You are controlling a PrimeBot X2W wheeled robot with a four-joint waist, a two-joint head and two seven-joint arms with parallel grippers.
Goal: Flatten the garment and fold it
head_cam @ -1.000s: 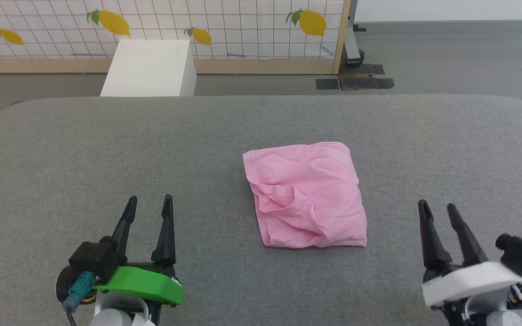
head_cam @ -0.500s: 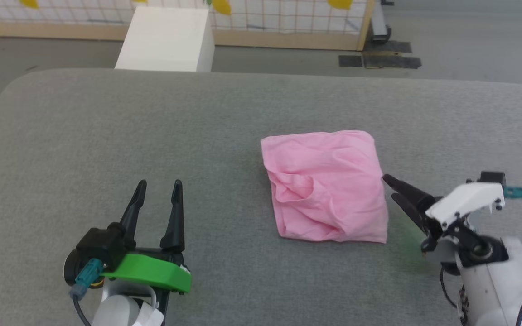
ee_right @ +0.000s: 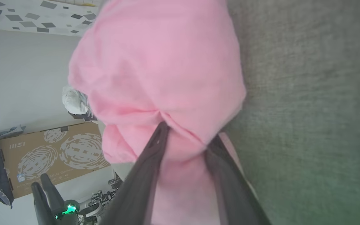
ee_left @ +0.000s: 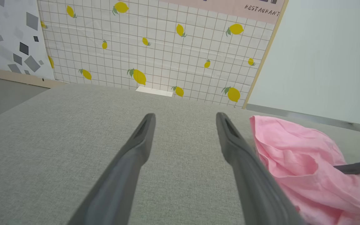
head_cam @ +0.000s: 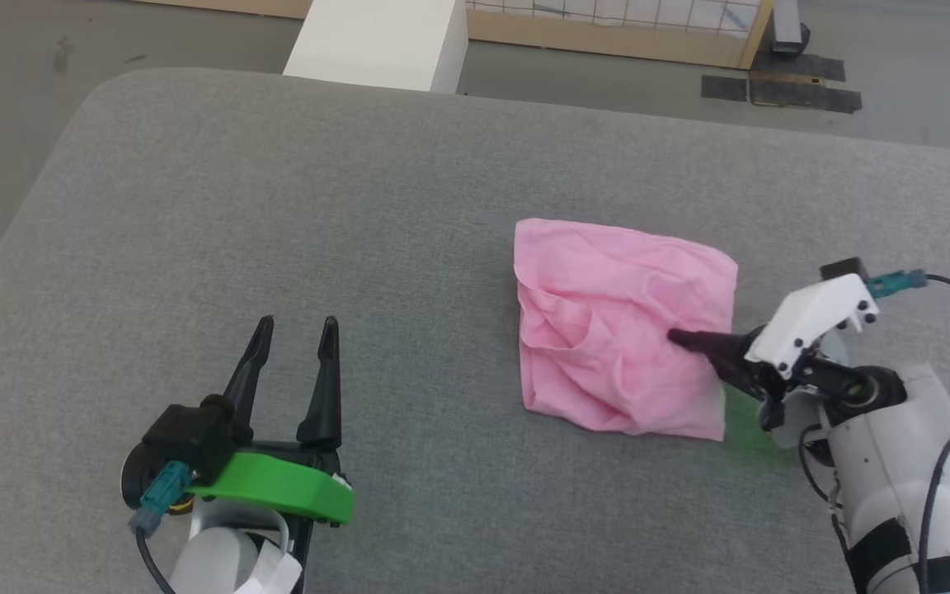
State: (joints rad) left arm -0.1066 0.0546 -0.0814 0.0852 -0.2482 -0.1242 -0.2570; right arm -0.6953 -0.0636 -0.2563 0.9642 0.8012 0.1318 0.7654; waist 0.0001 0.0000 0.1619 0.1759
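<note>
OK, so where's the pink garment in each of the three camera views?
Head view: garment right of centre on the grey surface.
Left wrist view: garment low at the right side.
Right wrist view: garment across the upper centre, bunched between the two fingers.
Shared landmark: the right gripper, whose dark fingers meet the garment in all three views.

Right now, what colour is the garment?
The garment is plain light pink; the head view shows it best.
</note>
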